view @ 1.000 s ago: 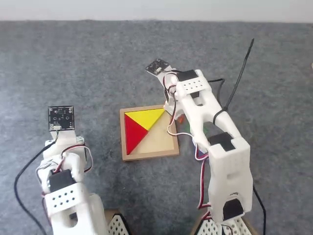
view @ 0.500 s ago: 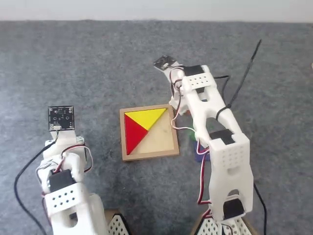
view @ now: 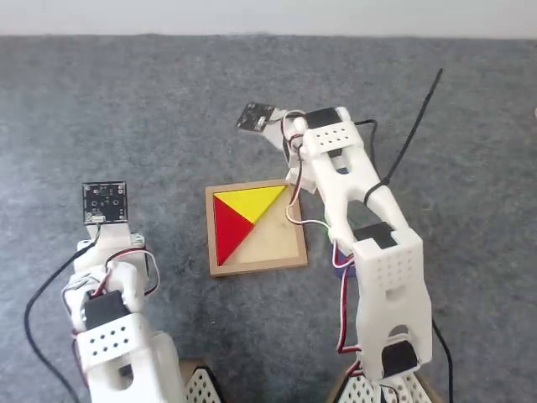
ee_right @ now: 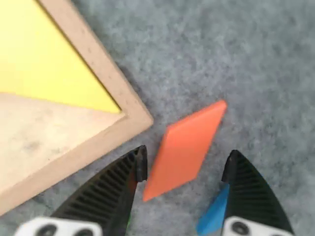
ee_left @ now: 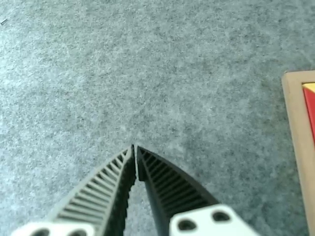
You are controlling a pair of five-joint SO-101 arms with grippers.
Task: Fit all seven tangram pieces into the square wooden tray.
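right gripper (ee_right: 187, 160) fingers spread wide, released, one on each side of the orange parallelogram (ee_right: 184, 147). the piece lies flat on the grey carpet (ee_right: 221, 54) between them. can't tell if the finger on the tray side touches its edge. a blue piece (ee_right: 214, 216) pokes out next to the other finger, mostly covered by it, shape unclear.

orange parallelogram is outside the wooden tray (ee_right: 98, 142), just beside its corner, apart from the rim.

left gripper (ee_left: 134, 150) fingers clenched together, tips meeting, nothing between them, over bare carpet. the tray's edge is cut off at the frame's side.

tray (view: 256, 264) contents from the high view: yellow triangle (view: 252, 201) against the far rim, red triangle (view: 228, 231) against the left rim, short sides meeting on a diagonal. rest of the tray floor is bare wood.

right arm (view: 369, 243) hangs over the tray's right rim and hides the loose pieces on that side. left arm (view: 109, 327) sits well apart from the tray.
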